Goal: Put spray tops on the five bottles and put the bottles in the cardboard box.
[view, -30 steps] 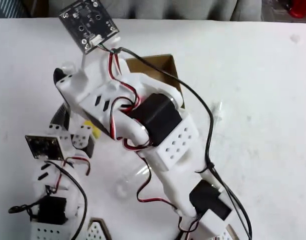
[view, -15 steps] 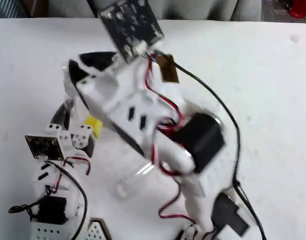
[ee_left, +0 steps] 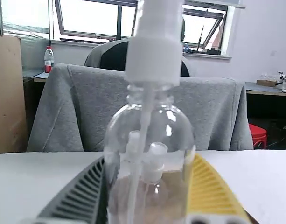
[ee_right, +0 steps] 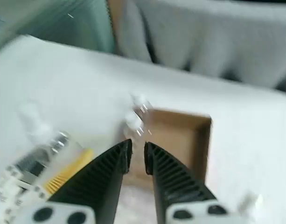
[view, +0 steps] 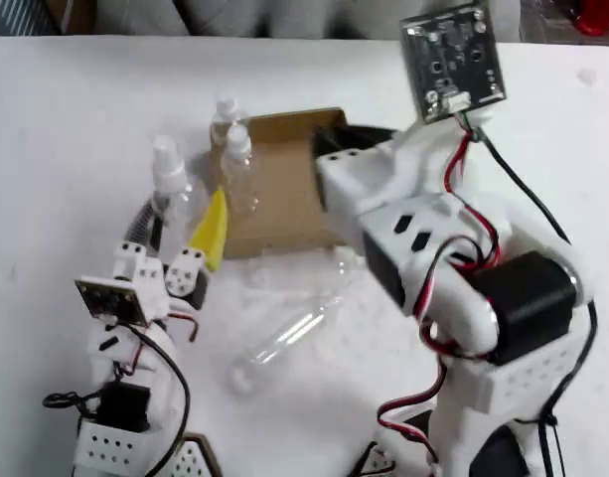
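Moved: the right arm swung from upper left to the right side of the frame, uncovering the cardboard box [view: 289, 124].
Lower left: the left gripper [view: 183, 209] had its grey and yellow fingers clamped on a clear bottle [ee_left: 149, 140]. The bottle stood upright, long axis vertical, spray top [ee_left: 154, 42] uppermost.
Centre: a bare bottle [view: 284, 341] lay flat on the table [view: 76, 109], axis running lower left to upper right.
Beyond: the cardboard box lay open, with two capped bottles [view: 237, 159] upright at its left edge.
The right gripper [ee_right: 136, 149] hung at the box's right rim, fingers a thin slit apart, empty.
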